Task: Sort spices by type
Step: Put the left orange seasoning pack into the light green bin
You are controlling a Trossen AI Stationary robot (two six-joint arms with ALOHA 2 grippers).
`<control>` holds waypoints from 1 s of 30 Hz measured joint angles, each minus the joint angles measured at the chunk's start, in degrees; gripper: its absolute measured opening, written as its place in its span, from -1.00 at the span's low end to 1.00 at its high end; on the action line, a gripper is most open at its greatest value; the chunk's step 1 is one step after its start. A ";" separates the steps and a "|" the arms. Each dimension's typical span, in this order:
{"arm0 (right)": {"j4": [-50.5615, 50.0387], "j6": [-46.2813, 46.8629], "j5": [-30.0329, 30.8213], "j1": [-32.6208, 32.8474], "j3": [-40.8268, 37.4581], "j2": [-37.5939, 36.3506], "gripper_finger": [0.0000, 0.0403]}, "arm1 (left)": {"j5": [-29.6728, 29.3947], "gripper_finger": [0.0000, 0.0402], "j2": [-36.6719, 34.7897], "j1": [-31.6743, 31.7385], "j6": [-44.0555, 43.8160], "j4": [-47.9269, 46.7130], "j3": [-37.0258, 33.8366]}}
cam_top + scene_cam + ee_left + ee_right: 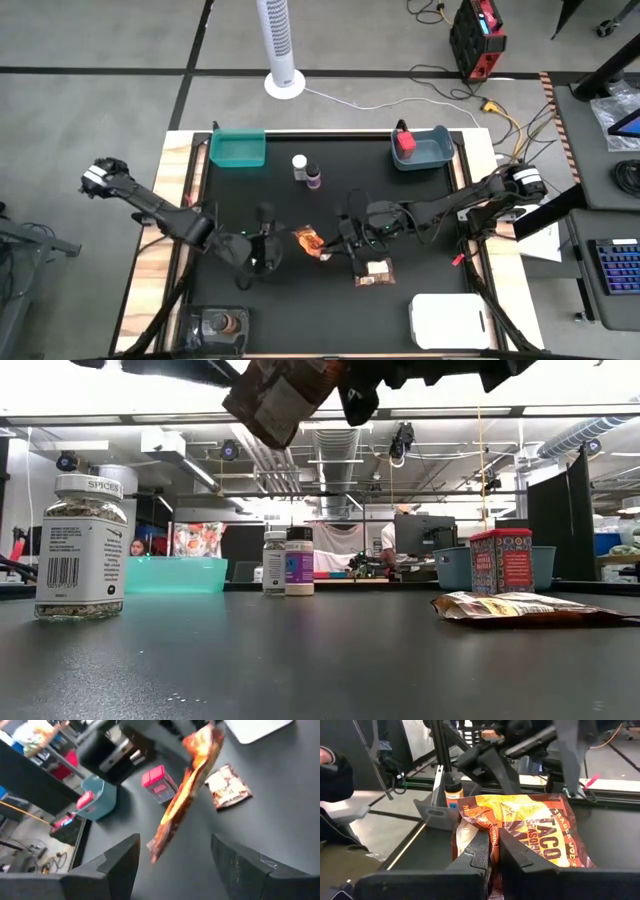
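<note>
The orange flat packet (310, 242) hangs in the air over the table's middle, held by my right gripper (494, 832), which is shut on it. My left gripper (175, 842) is open just to the packet's left, and the packet's lower end (156, 847) shows between its fingers, apart from them as far as I can see. A brown flat packet (375, 271) lies flat on the table under the right arm. One red box (159, 783) stands on the table and another (404, 143) sits in the blue-grey bin (432, 150). One white-capped and one dark-capped bottle stand upright near the far edge. My right gripper pinches the orange packet between its two fingers, at one edge of the packet (506, 822). The fingers come roughly level from the table's right. The packet is lifted clear of the table and hangs tilted (278, 400), its free end lower.
The teal bin (238, 150) sits at the far left. A clear tray (215, 326) holding jars is at the near left and a white tray (447, 320) at the near right. A spice jar (80, 545) stands close to the low camera. People show in the room beyond the table.
</note>
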 joint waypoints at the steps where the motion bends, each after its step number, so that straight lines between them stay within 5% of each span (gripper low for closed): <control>1: -0.05 0.00 0.01 0.02 0.00 0.06 -0.94 | 0.85 0.12 0.49 0.62 0.38 0.40 0.00; 6: -0.15 0.00 0.02 0.01 -0.02 0.09 -0.94 | 2.28 -0.15 3.58 2.42 4.55 4.62 0.00; 12: -0.37 1.08 0.15 0.00 -0.26 0.09 -0.94 | 3.19 -0.89 4.93 3.27 7.39 6.89 0.00; 18: 0.56 -2.03 3.95 0.40 0.21 -0.08 -0.82 | 1.22 -0.96 2.66 3.78 6.92 6.72 0.25; 30: -0.50 -6.58 14.25 0.52 1.20 -2.68 -0.03 | -3.84 -0.97 -1.86 4.36 4.47 3.29 0.48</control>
